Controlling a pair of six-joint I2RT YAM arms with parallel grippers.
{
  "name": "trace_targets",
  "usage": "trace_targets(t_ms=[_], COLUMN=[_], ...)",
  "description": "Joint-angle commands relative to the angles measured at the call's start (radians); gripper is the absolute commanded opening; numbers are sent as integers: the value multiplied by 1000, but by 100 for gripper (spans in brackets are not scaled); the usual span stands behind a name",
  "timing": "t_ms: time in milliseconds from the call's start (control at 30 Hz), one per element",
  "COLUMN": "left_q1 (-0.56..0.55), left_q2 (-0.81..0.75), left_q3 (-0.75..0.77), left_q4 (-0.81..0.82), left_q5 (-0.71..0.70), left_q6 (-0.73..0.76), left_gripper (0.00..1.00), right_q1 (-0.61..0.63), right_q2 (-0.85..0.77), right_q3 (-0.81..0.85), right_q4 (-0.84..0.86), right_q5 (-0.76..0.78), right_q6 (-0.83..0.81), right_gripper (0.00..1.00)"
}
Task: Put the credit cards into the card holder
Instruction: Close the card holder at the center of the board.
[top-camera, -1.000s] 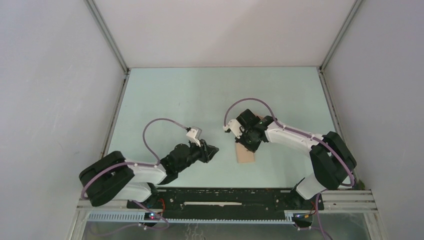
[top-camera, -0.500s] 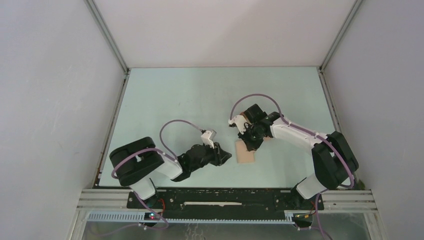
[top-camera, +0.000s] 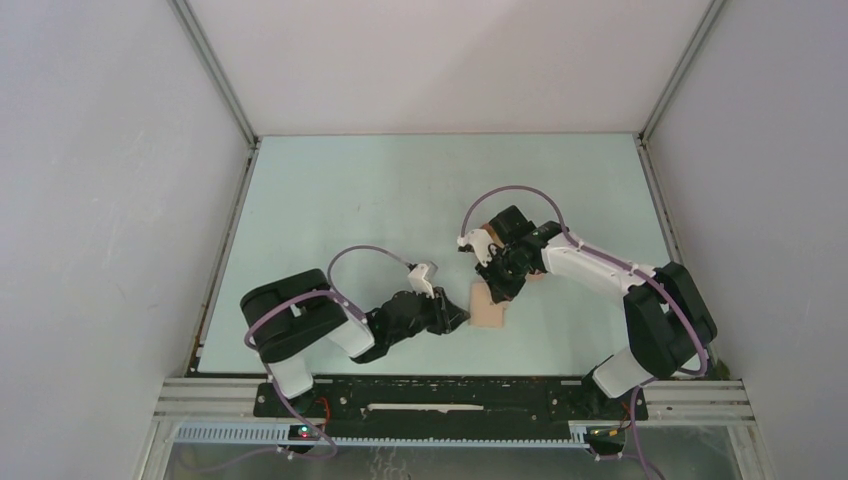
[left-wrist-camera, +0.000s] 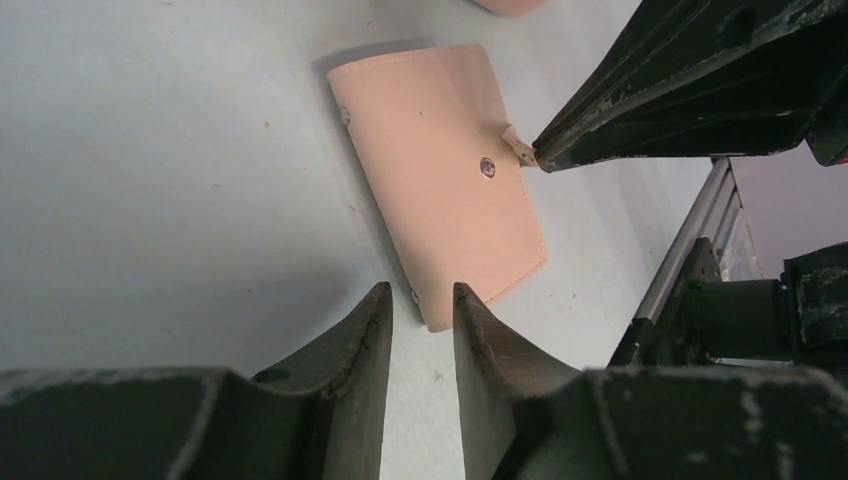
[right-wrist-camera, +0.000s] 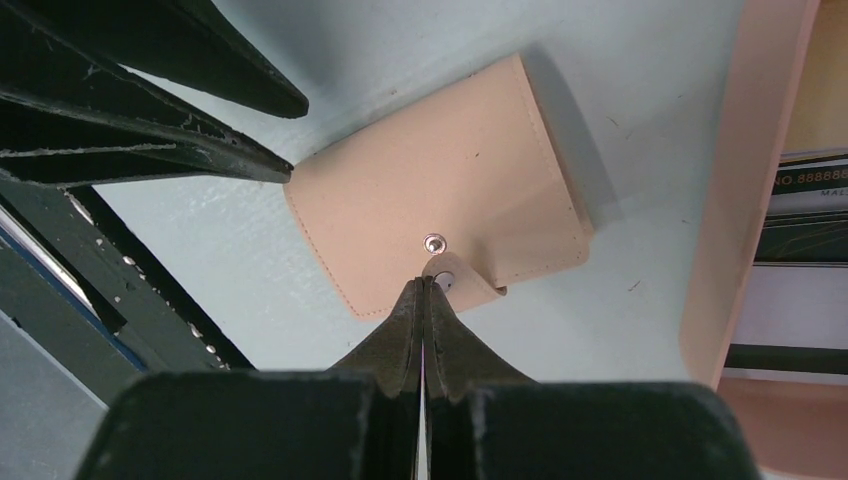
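The tan card holder (top-camera: 489, 306) lies closed and flat on the pale table, also in the left wrist view (left-wrist-camera: 440, 170) and the right wrist view (right-wrist-camera: 430, 200). Its snap tab (right-wrist-camera: 462, 286) is unsnapped and lifted. My right gripper (top-camera: 497, 290) is shut with its tips (right-wrist-camera: 423, 284) pinching that tab. My left gripper (top-camera: 462, 318) is open a little, and its fingertips (left-wrist-camera: 378, 300) stand either side of the holder's near corner without touching it. The credit cards (right-wrist-camera: 800, 235), white with dark stripes, lie in a peach tray at the right edge of the right wrist view; the right arm hides them from above.
The peach tray (right-wrist-camera: 740, 200) sits behind the card holder, a little to the right, mostly under the right arm (top-camera: 590, 270) in the top view. The black front rail (top-camera: 450, 395) runs along the table's near edge. Grey enclosure walls (top-camera: 110, 200) bound the table.
My left arm has swung right, bringing its gripper up to the card holder's near corner. My right gripper shifted slightly right, then stayed at the tab.
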Motion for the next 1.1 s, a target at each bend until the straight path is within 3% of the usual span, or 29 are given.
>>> trace_targets(t_ms=[0,300,567,733,867,967,1067], left_q1=[-15,-49,-49,-49,-49,-48,-49], left_q2=[21,103,115,-1,-179,-339,-496], left_q3=[12,5,2,-110,-193,-204,-176], left_q4=[85,237,338,371,333,178,-21], left_q5=[-19,-17,-28,-100,-173,-221,-289], left_q6=[-70,-138,-105,10,165,303,449], left_gripper=[33,29,32,36,39,41,46], right_q1=[-2,34,-55,-100,-107,-94,-27], right_q2=[11,89,70,2,-85,-137,-150], right_q3=[60,150,149,109,85,79,70], right_q4=[20,47,31,15,28,28,38], right_q5=[18,13,-71,-132,-153,-163,-52], right_q6=[11,22,-11,-62,-89,-111,-118], right_gripper=[0,0,1,30,43,50,58])
